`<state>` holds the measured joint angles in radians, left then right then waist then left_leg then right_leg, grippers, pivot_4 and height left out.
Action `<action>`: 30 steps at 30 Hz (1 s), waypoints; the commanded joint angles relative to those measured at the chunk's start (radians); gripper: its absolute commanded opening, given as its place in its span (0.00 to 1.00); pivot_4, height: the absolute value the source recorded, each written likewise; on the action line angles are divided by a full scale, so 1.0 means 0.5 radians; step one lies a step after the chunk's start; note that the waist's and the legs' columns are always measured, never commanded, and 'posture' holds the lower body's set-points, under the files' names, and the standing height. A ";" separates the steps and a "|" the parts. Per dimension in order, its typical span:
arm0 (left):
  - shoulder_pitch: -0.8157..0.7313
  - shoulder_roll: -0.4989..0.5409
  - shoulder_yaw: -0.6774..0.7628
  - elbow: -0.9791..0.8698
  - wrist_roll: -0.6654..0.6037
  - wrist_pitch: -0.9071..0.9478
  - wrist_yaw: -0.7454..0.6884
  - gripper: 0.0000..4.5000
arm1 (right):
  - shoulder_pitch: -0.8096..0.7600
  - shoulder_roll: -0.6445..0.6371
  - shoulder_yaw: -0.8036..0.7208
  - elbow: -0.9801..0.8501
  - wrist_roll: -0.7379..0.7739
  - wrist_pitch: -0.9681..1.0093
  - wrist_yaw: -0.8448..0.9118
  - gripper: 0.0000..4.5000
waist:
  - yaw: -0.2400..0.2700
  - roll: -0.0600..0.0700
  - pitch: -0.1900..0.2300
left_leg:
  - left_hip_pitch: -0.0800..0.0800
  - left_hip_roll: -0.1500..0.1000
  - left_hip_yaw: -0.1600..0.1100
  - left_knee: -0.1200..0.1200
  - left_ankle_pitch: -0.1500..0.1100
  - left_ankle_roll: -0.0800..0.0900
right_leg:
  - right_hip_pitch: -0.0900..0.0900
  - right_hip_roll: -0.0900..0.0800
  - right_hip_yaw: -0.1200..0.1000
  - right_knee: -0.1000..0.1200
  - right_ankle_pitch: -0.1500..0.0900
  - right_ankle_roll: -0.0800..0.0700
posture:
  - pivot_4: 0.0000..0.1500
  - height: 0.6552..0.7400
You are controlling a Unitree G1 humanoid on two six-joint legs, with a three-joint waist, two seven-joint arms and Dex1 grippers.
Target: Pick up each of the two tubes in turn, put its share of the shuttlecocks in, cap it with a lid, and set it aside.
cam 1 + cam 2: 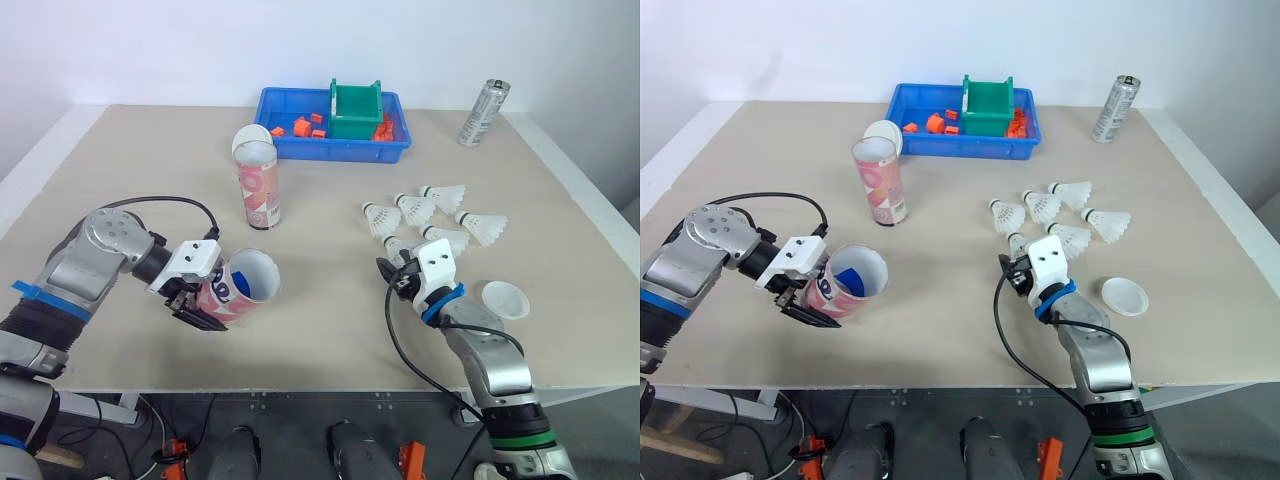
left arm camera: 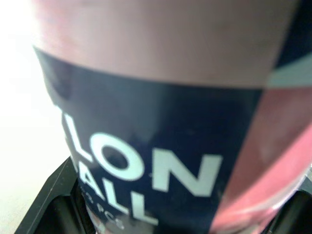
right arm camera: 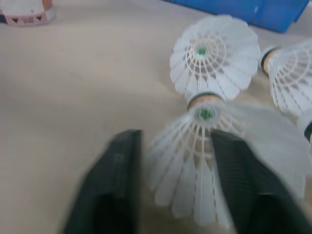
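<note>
Straddling a shuttlecock [image 3: 187,170], R tool [image 3: 173,139] spread; L tool [image 1: 205,302] pinching tilted tube [image 1: 250,280].

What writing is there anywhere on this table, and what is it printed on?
"LON": white letters, cut off where the tube curves out of sight, on the tilted tube in the left claw.
"ALL": the line beneath it on the same tube, also cut off.
Small print under those letters: too blurred to read.
Standing tube and silver can: their markings are too small to read.
</note>
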<state>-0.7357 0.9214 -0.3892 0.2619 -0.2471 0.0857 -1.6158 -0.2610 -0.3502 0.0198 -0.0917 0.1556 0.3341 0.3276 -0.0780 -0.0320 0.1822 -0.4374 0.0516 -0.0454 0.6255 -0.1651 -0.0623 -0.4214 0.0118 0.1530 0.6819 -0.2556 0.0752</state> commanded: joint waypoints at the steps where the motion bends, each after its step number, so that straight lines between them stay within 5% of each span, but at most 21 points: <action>1: -0.011 0.027 0.028 -0.019 0.020 0.008 0.003 0.79 | -0.010 0.014 -0.021 -0.061 -0.009 -0.042 0.010 0.08 | 0.000 0.000 0.000 | 0.000 0.000 0.000 0.000 0.000 0.000 | 0.000 0.000 0.000 0.000 0.000 0.000 | 1.00 0.96; 2: -0.010 0.029 0.028 -0.022 0.018 0.010 0.003 0.79 | -0.002 0.017 -0.024 -0.073 -0.011 -0.038 0.009 0.01 | 0.000 0.000 0.000 | 0.000 0.000 0.000 0.000 0.000 0.000 | 0.000 0.000 0.000 0.000 0.000 0.000 | 1.00 0.96; 13: -0.045 -0.001 -0.001 -0.007 0.007 0.026 0.003 0.79 | 0.007 -0.062 -0.060 -0.416 0.038 0.021 0.087 0.01 | 0.001 0.000 0.000 | 0.000 0.000 0.000 0.000 0.000 0.000 | 0.000 0.000 0.000 0.000 0.000 0.000 | 1.00 0.96; 21: -0.084 0.006 -0.072 0.029 -0.022 0.065 0.003 0.79 | -0.097 -0.397 0.084 -0.889 0.334 -0.052 0.775 0.01 | 0.001 0.001 0.001 | 0.000 0.000 0.000 0.000 0.000 0.000 | 0.000 0.000 0.000 0.000 0.000 0.001 | 1.00 0.96; 30: -0.222 -0.027 -0.178 0.168 -0.045 0.076 0.003 0.79 | -0.506 -0.622 0.335 -0.794 0.172 -0.390 1.254 0.01 | 0.001 0.001 0.001 | 0.000 0.000 -0.001 0.004 0.002 0.003 | 0.001 0.000 -0.001 0.000 -0.003 -0.007 | 1.00 0.96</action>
<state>-0.8263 0.9076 -0.4735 0.3358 -0.2662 0.1281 -1.6159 -0.4917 -0.6553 0.1764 -0.4923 0.2587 0.1834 0.9244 -0.0776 -0.0313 0.1826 -0.4376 0.0515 -0.0458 0.6275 -0.1643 -0.0610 -0.4208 0.0117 0.1524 0.6820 -0.2572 0.0718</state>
